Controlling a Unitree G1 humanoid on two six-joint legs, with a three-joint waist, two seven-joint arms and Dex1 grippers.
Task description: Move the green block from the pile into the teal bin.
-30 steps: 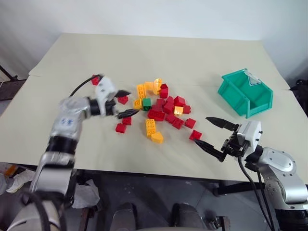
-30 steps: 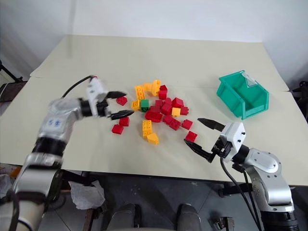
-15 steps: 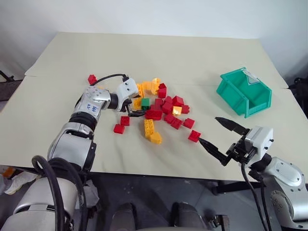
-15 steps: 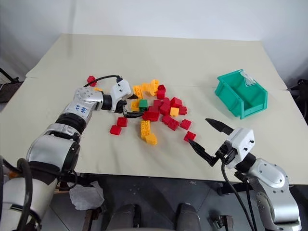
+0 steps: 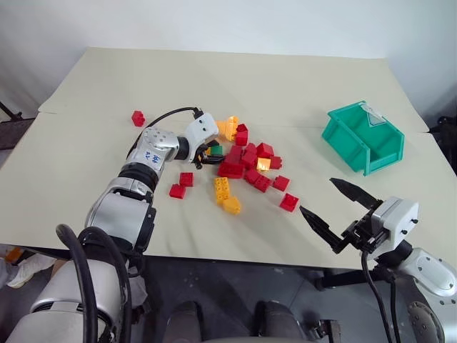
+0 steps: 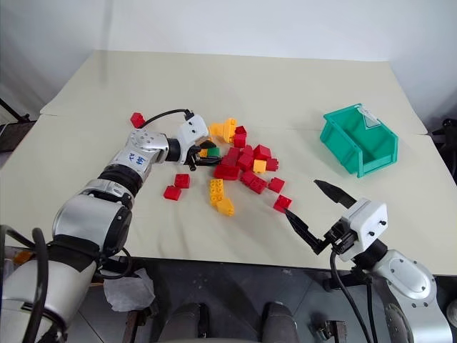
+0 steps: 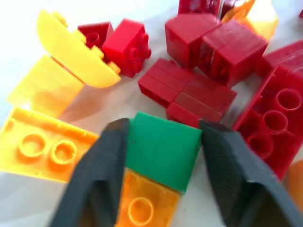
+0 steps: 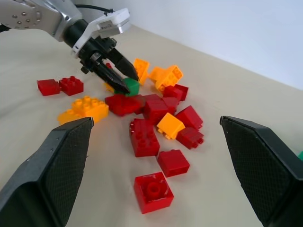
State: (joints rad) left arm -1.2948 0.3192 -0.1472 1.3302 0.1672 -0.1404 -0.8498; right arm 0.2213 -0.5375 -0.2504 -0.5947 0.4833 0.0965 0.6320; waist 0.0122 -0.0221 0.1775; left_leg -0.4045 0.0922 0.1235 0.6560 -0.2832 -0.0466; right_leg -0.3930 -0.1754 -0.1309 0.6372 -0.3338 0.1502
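Left gripper (image 7: 163, 156) is at the pile's (image 5: 243, 161) left edge, its two black fingers (image 7: 102, 175) set on either side of the green block (image 7: 163, 149) and pressed against its flanks: pinching it. The block sits low in the pile, on top of an orange brick (image 7: 142, 203), with a flat red brick (image 7: 187, 92) just beyond it and a yellow two-stud brick (image 7: 40, 151) beside it. From the right wrist view the same fingers meet at the green block (image 8: 129, 87) on the pile's far-left side.

Right gripper (image 5: 335, 214) hangs off the pile's near-right side, well apart from it, jaws spread wide with nothing between them. A lone red brick (image 5: 289, 203) lies between that gripper and the pile.

Teal bin (image 5: 364, 136) stands well right of the pile, open top, clear tab on its back rim. One stray red brick (image 5: 138, 118) lies off to the pile's far left, on the cream table (image 5: 235, 78).
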